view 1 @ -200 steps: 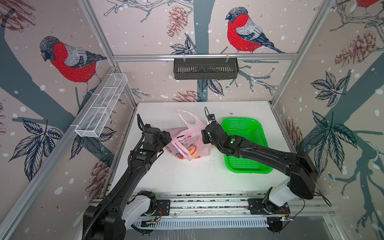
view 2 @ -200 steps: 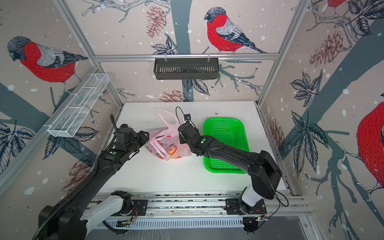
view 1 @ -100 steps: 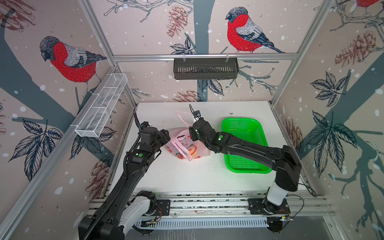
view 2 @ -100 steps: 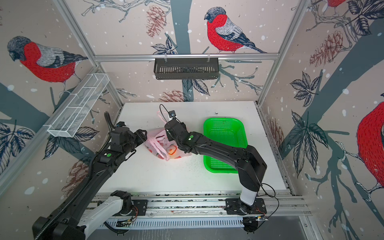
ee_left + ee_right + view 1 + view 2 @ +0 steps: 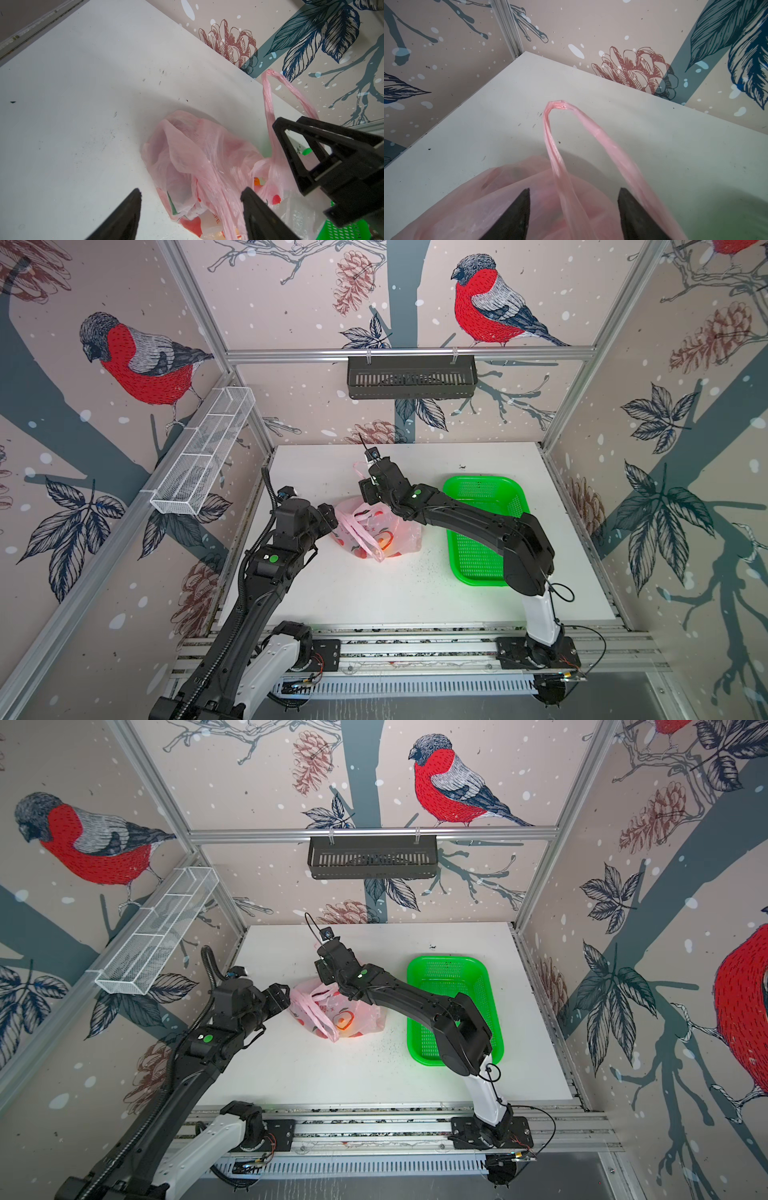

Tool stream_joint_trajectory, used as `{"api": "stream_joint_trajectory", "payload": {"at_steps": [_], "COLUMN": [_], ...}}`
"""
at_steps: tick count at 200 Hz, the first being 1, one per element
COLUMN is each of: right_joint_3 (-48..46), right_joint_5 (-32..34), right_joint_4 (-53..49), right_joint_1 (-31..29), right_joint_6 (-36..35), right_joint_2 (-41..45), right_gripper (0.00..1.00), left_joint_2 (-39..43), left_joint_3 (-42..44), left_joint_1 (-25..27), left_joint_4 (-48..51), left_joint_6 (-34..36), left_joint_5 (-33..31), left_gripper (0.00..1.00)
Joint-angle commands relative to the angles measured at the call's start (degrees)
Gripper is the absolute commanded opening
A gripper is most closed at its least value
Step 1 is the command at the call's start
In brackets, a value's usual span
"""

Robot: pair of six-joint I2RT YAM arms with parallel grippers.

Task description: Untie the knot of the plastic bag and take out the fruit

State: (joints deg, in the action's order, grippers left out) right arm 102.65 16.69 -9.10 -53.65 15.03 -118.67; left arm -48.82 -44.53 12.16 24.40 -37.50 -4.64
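**Knot looks undone; fruit not yet out**

You have the bag (image 5: 401, 537) lying near the middle of the desk (image 5: 374, 601), slumped on its side. No tight lump of a knot shows in any view. The far loop (image 5: 560, 106) stands free toward the far wall, and the near loop (image 5: 363, 541) lies across the bag toward the near edge. I judge the untying done.

The fruit (image 5: 384, 542) is what remains for you. An orange glow shows through the film, and none lies on the desk or in the basket (image 5: 482, 482) at the right. How many pieces are inside cannot be told from here.

Your left pincer (image 5: 191, 190) is released, its jaws spread at the bag's left edge and clamping nothing. Your right pincer (image 5: 574, 189) is likewise released over the bag's far side, with the far loop running loose between its jaws.

The desk is white, scuffed and flecked with dark specks. Around it stand papered walls with bullfinches and pine cones, set in an aluminium frame. A black rack (image 5: 411, 377) hangs on the far wall and a wire rack (image 5: 203, 456) on the left.
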Motion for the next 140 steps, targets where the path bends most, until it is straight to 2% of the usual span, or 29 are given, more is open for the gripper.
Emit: {"api": "stream_joint_trajectory", "payload": {"at_steps": [1, 41, 66, 82, 110, 140], "right_joint_3": [1.7, 3.1, 3.3, 3.3, 2.6, -1.7], "right_joint_5": [-3.5, -6.3, -7.9, -8.6, -8.9, -8.3], "right_joint_4": [-0.7, -0.8, -0.7, -0.7, -1.2, -0.1], "right_joint_1": [0.3, 1.2, 1.8, 2.0, 1.7, 0.6], "right_joint_6": [-0.5, 0.8, 1.3, 1.5, 1.6, 2.3], "right_joint_2": [-1.7, -4.1, -4.8, -4.8, -3.0, 2.3], "right_gripper": [0.7, 0.71, 0.65, 0.55, 0.31, 0.19], "left_joint_2": [0.6, 0.3, -0.1, -0.5, -1.8, -3.1], "left_joint_3": [0.1, -0.7, -1.3, -1.8, -3.0, -4.6], "left_joint_1": [-0.2, -0.3, -0.3, -0.3, -0.3, -0.3], "left_joint_4": [1.7, 2.2, 3.3, 4.0, 5.2, 6.9], "left_joint_6": [0.5, 1.1, 2.1, 3.0, 5.3, 7.8], "left_joint_5": [0.0, 1.3, 2.2, 3.4, 7.1, 11.5], "left_gripper": [0.76, 0.77, 0.78, 0.81, 0.86, 0.9]}}
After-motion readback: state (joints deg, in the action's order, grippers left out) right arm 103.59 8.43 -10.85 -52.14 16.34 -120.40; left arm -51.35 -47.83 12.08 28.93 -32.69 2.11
